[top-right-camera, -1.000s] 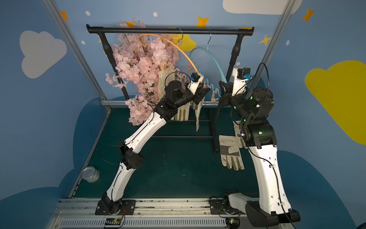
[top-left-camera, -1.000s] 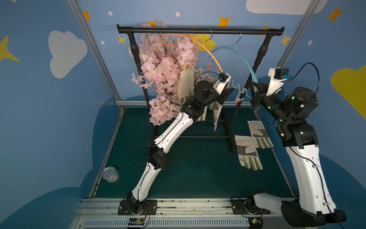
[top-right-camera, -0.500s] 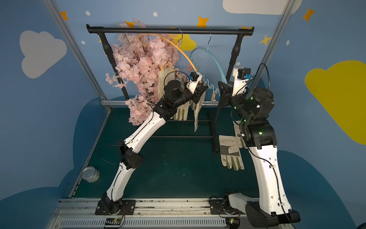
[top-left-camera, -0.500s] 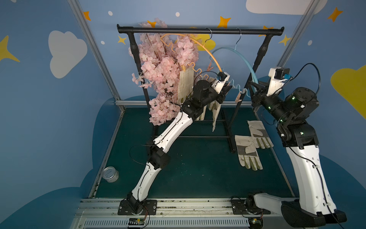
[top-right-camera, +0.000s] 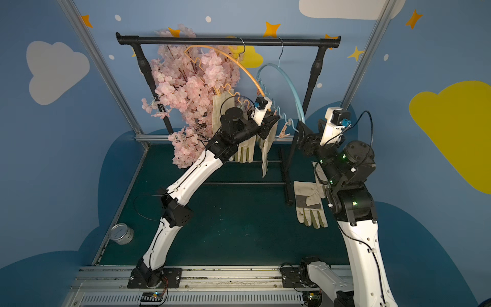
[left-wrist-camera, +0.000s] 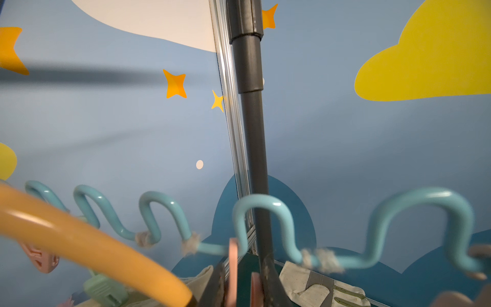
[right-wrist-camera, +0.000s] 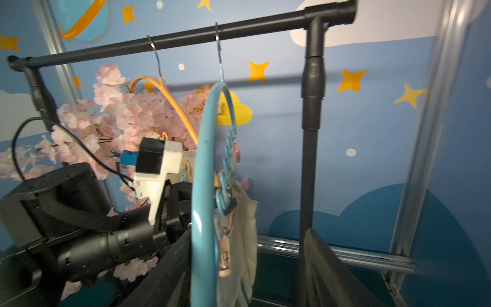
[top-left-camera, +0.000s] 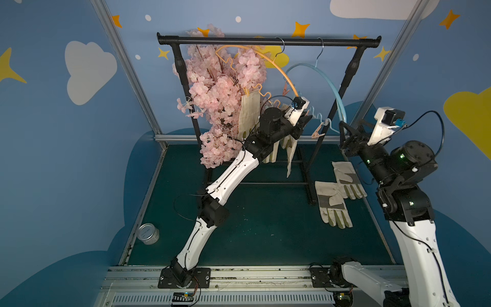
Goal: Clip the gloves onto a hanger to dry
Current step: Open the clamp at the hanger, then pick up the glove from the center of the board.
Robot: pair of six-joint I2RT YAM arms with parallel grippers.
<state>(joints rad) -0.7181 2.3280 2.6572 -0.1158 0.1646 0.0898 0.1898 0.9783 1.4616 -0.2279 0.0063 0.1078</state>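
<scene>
Two cream gloves (top-left-camera: 333, 202) (top-right-camera: 309, 204) lie on the green table at the right. Another glove (top-left-camera: 249, 114) hangs from the orange hanger (top-left-camera: 268, 61). A further glove (top-left-camera: 291, 151) (right-wrist-camera: 247, 226) dangles under my left gripper (top-left-camera: 305, 122) (left-wrist-camera: 243, 281), which is shut on a pink clip (left-wrist-camera: 233, 255) at the wavy bar of the blue hanger (top-left-camera: 316, 71) (left-wrist-camera: 265, 207). Whether the clip grips that glove is hidden. My right gripper (top-left-camera: 345, 130) (right-wrist-camera: 247, 239) is open beside the blue hanger's arc (right-wrist-camera: 204, 159), holding nothing.
The black rack (top-left-camera: 265, 41) carries both hangers; its right post (top-left-camera: 342, 87) rises beside my right gripper. A pink blossom tree (top-left-camera: 220, 93) fills the rack's left half. A loose pink clip (top-left-camera: 317, 133) hangs on the blue hanger. A tin can (top-left-camera: 148, 234) sits front left.
My right gripper has opened and let go of the blue hanger. My left gripper has stayed at the hanger's bar, tightening slightly on the clip.
</scene>
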